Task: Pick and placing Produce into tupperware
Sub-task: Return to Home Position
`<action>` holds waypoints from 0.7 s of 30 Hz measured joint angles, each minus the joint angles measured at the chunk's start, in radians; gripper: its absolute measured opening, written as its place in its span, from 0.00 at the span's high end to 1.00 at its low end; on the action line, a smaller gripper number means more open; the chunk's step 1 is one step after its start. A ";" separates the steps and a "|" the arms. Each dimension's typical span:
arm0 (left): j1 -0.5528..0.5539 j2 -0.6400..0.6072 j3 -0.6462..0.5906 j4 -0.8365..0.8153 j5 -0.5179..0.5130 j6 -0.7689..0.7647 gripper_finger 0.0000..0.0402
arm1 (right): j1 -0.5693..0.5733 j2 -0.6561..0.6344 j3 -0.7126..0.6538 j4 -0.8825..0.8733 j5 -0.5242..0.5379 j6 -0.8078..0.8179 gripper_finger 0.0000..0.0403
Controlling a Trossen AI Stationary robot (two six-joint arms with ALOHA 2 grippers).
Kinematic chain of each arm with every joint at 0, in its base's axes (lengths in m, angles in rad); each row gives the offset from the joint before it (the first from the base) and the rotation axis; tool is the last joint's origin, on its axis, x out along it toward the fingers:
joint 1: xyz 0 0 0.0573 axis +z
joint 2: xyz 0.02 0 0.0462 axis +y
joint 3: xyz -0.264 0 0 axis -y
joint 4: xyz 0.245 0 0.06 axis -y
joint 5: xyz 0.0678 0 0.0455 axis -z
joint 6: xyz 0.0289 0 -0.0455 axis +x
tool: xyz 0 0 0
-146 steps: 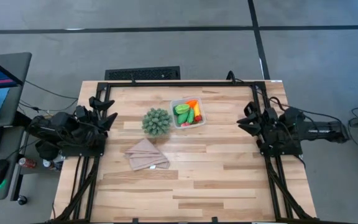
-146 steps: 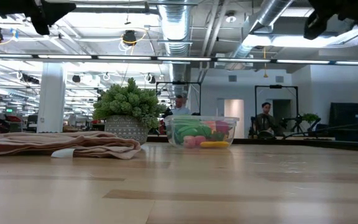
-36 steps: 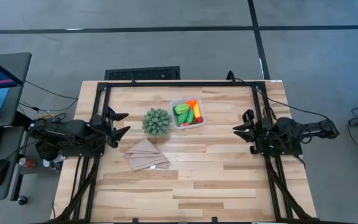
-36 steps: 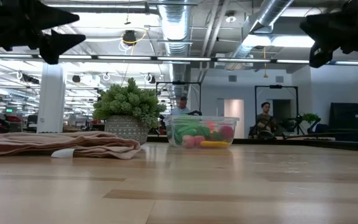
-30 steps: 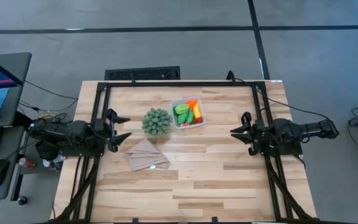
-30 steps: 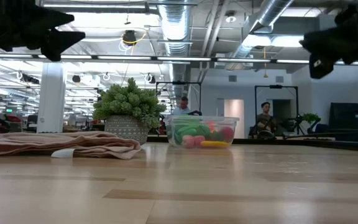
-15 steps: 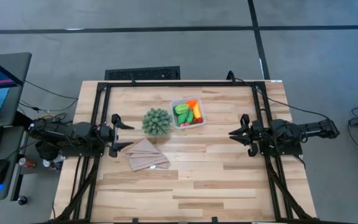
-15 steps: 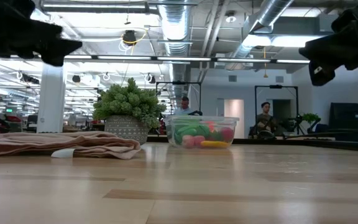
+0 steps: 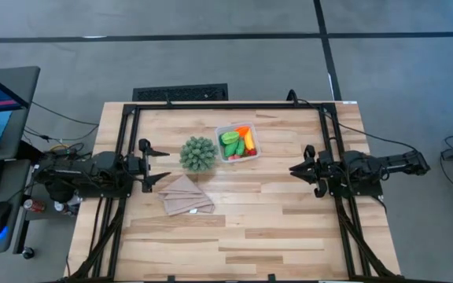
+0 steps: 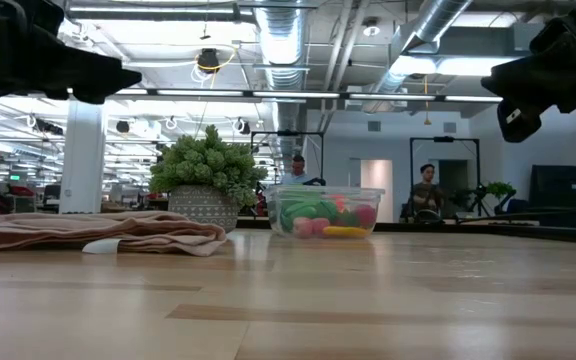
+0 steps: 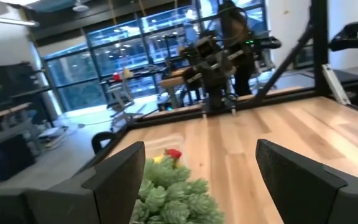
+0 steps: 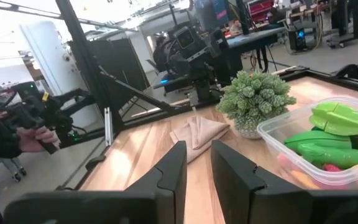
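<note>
From above, the tupperware (image 9: 219,135) stands on the wooden surface (image 9: 274,212) just beside a spiky green ball (image 9: 198,154), with the Produce (image 9: 237,143) inside it. The left gripper (image 9: 162,164) and right gripper (image 9: 292,169) hover at opposite sides.

At surface level, ducts (image 10: 283,40) cross the ceiling and a person (image 10: 429,190) is in the room behind.

In the left wrist view, the fingers (image 11: 114,180) are spread wide and empty.

In the right wrist view, the fingers (image 12: 173,168) are a narrow slot apart and empty.

Colourful produce (image 9: 239,143) fills the clear tupperware (image 9: 255,147)
</note>
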State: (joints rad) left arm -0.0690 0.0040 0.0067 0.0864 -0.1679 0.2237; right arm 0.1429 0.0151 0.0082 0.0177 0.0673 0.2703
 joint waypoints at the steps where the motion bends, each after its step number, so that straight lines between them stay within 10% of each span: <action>1: 0.011 0.000 0.000 0.000 0.022 0.001 0.25 | 0.000 0.000 0.000 0.000 0.000 0.000 0.83; 21: 0.103 0.000 0.000 -0.043 0.236 -0.041 0.25 | 0.000 0.000 0.000 -0.002 -0.004 -0.061 0.83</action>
State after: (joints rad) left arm 0.0341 0.0044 0.0067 0.0439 0.0678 0.1830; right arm 0.1429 0.0149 0.0082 0.0159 0.0631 0.2088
